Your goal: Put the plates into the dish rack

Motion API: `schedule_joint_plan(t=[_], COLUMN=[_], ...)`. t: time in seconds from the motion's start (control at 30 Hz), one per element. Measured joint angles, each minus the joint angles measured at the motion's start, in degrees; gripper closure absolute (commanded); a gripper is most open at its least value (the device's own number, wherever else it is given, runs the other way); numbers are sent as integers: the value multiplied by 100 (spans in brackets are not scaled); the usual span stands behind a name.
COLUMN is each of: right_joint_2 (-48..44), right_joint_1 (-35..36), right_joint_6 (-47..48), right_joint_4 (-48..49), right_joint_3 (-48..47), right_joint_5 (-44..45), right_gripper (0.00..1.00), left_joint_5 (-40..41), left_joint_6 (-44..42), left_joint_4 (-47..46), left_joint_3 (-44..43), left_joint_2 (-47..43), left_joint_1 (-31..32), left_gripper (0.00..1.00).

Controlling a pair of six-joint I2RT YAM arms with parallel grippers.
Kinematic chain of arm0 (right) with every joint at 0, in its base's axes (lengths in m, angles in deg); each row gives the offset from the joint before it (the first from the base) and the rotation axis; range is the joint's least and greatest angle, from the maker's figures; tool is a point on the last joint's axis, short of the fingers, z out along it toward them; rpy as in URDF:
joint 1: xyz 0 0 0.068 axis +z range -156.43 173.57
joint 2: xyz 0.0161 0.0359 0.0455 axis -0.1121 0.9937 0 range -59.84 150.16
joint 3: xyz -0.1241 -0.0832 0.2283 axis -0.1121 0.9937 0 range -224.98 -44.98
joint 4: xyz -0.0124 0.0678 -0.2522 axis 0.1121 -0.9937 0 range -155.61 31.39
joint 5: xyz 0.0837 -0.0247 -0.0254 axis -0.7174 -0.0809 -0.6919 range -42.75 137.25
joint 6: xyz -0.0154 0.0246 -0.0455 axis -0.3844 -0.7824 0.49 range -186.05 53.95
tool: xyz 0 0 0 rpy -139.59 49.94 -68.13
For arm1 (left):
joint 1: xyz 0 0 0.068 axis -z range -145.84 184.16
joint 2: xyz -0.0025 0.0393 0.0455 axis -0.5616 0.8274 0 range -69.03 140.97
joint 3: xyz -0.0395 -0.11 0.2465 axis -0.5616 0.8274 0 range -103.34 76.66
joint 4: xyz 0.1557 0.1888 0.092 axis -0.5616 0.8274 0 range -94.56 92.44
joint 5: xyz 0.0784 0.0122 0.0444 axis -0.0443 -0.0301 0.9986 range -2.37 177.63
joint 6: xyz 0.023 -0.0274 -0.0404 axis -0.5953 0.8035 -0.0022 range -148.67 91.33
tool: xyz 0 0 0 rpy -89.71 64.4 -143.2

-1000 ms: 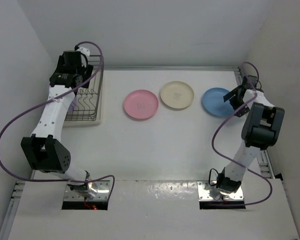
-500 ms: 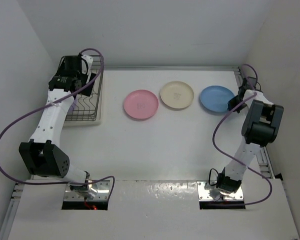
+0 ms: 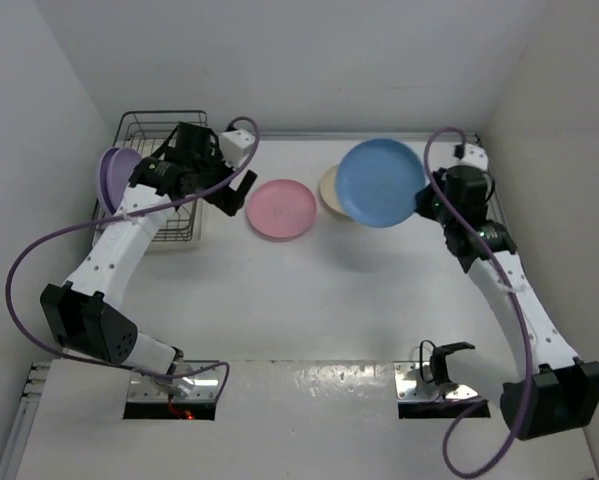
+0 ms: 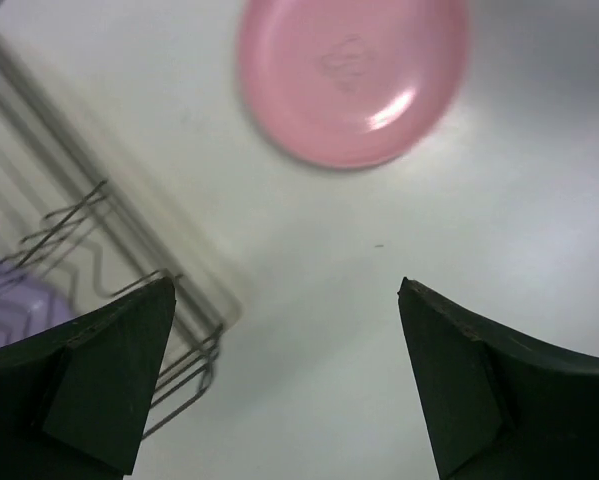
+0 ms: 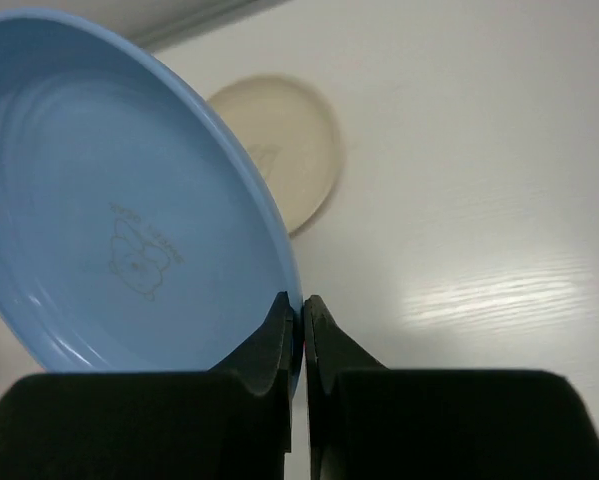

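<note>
White table [image 3: 309,290] below: the right gripper [image 5: 302,315] pinches the rim of the raised blue plate [image 5: 129,200], which spreads left of its jaws; the dish rack [image 3: 162,115] sits far beyond, beside the wide-open left gripper [image 4: 284,290].

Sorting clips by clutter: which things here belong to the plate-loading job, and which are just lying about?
Job: round blue plastic plate in right tool, round pink plastic plate, round cream plastic plate, round lilac plastic plate, dark wire dish rack.
Lying about: looped purple cables, metal base plates.

No legible text, blue plate [image 5: 129,200] emblem lettering unreadable
</note>
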Motion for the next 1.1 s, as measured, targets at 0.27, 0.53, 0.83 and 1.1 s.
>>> schedule_joint_plan(t=[0.27, 0.53, 0.83, 1.1], right_joint_2=[393, 483, 483, 485], right_joint_1=[2577, 3694, 4131, 4131], right_joint_6=[245, 372, 555, 481], right_joint_4=[2, 527, 992, 1071], right_joint_3=[833, 994, 994, 984], right_joint_5=[-424, -551, -525, -391], right_gripper=[100, 100, 100, 7], left_joint_5=[-1633, -2122, -2535, -2081], left_joint_6=[-109, -295, -428, -273], left_joint_4=[168, 306, 350, 380], left_joint_3=[98, 879, 973, 957], left_joint_2=[-79, -90, 57, 59], left_joint_1=[562, 907, 918, 719], left_gripper=[1, 17, 79, 100])
